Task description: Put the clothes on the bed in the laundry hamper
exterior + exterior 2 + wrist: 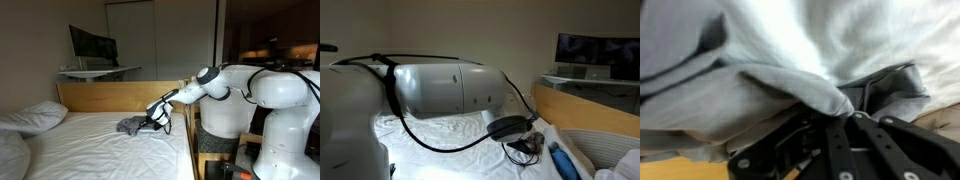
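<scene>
Where clothes [130,125] lie, end effector [153,119] touches.

grey garment [128,125]: 1; pillows [35,117]: 2; bed [100,155]: 1; monitor [92,45]: 1; robot arm [235,85]: 1

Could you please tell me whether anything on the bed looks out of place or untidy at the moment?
Yes: a grey garment lies crumpled in a heap on the wrinkled white bed, right at the gripper. It is the only loose item there. The pillow sits normally, and nothing looks spilled or damaged.
</scene>
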You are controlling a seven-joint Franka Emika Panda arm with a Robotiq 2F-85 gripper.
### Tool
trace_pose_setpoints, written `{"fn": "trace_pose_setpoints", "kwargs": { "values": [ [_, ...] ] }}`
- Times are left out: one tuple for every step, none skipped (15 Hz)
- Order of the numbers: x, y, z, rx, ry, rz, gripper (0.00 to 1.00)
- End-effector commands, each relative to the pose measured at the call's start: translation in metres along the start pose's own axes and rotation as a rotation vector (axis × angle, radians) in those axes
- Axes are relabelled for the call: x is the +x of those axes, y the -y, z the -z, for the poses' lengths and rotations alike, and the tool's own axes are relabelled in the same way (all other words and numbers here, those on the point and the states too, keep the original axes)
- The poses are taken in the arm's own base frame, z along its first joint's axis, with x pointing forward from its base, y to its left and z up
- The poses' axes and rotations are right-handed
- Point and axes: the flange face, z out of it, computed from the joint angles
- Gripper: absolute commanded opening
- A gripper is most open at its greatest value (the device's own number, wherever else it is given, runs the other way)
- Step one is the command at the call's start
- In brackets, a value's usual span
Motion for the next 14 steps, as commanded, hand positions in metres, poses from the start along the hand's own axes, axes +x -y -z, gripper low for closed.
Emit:
{"fn": "trace_pose_setpoints", "kwargs": {
  "values": [
    [-0.008, 0.002, -0.002, -0.001, 0.014, 0.053, 0.07],
    [-0.008, 0.0, -0.004, -0.005, 0.022, 0.078, 0.07],
    [-0.005, -0.001, -0.004, -0.013, 0.019, 0.1, 0.07],
    [0.0, -0.001, -0.005, -0.013, 0.02, 0.125, 0.07],
    [0.006, -0.001, -0.005, -0.018, 0.012, 0.147, 0.07],
    [0.016, 0.003, -0.003, -0.022, 0.001, 0.176, 0.08],
    [0.026, 0.003, 0.001, -0.025, -0.006, 0.218, 0.08],
    [0.036, 0.006, 0.005, -0.029, -0.015, 0.255, 0.08],
    [0.044, 0.007, 0.007, -0.031, -0.019, 0.282, 0.07],
    [0.053, 0.009, 0.01, -0.032, -0.02, 0.304, 0.07],
    [0.061, 0.011, 0.013, -0.033, -0.024, 0.322, 0.07],
    [0.07, 0.013, 0.017, -0.033, -0.029, 0.34, 0.07],
    [0.078, 0.016, 0.02, -0.035, -0.04, 0.359, 0.07],
    [0.088, 0.02, 0.025, -0.039, -0.056, 0.382, 0.07]
  ]
}}
